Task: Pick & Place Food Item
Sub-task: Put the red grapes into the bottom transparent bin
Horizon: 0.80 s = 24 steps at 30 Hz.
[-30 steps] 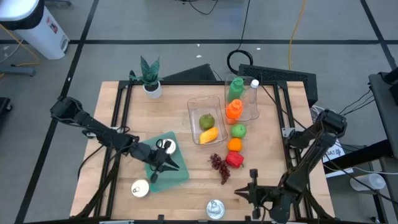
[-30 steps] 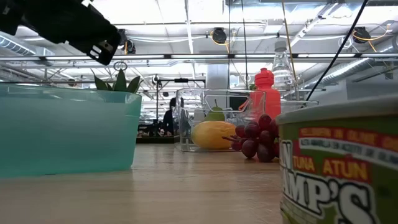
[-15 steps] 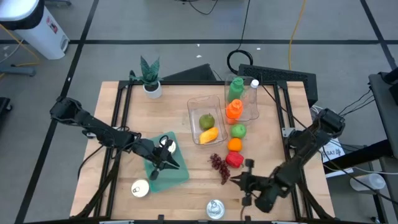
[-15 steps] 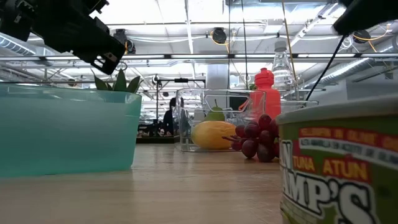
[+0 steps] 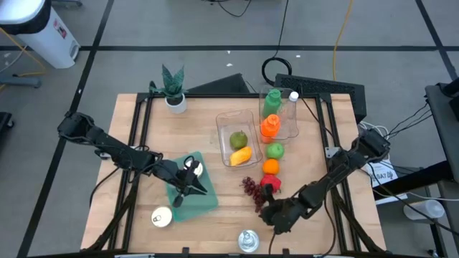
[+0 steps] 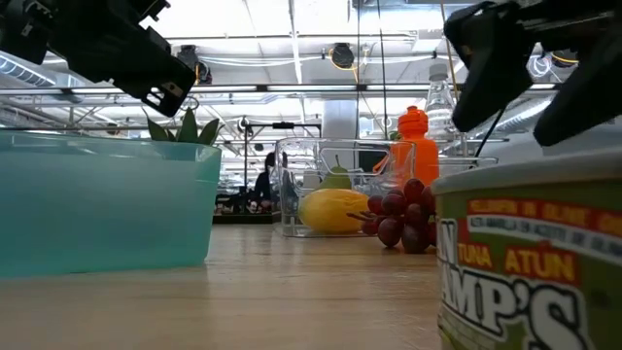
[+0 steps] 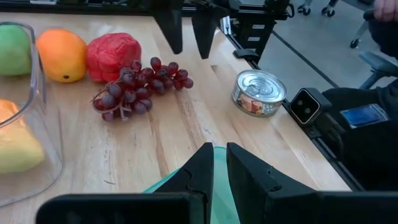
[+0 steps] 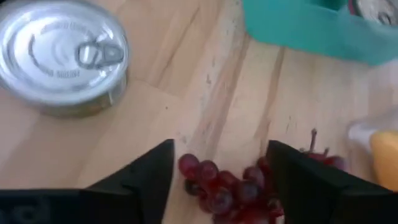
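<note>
Two arms: both in shot, only the right one looks busy
Right pincer [image 8: 217,165]: fingers spread wide, empty, hovering right over the grapes [image 8: 227,186]
Grapes: on the worktop [image 5: 301,154], near the tuna can [image 5: 248,240], just beside the red fruit [image 5: 271,183]
Left pincer [image 7: 214,163]: closed, empty, over the teal bin [image 5: 195,188]
Progress: early I'd say, nothing grabbed yet
Left to do: close on the grapes, lift, drop them off, maybe in the teal bin
</note>
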Available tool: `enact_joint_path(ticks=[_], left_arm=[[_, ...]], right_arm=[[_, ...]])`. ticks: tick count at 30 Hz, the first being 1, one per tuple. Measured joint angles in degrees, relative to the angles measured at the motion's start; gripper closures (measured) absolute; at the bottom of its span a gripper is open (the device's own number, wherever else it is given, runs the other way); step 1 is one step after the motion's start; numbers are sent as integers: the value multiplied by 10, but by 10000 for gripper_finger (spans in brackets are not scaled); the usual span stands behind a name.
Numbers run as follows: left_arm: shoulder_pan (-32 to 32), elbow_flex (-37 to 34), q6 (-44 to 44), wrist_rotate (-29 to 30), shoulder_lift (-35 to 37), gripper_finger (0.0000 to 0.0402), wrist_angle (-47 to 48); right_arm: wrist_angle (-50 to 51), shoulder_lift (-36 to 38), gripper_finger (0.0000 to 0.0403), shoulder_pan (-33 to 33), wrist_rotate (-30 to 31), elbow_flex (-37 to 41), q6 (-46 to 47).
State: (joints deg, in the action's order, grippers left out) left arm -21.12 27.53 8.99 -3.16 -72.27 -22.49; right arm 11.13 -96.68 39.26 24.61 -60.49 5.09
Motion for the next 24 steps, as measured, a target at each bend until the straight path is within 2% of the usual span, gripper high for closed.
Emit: enact_joint_path(ticks=[4, 9, 19, 24], left_arm=[[0, 0, 0, 0, 0, 350, -3], [0, 0, -2, 1, 0, 350, -15], [0, 0, 0, 2, 0, 350, -16], [0, 0, 0, 2, 0, 350, -17]], right_arm=[[5, -2, 112, 1, 8, 0, -68], [17, -36, 107, -3, 7, 0, -110], [33, -93, 176, -29, 24, -2, -108], [38, -94, 237, -43, -5, -2, -71]])
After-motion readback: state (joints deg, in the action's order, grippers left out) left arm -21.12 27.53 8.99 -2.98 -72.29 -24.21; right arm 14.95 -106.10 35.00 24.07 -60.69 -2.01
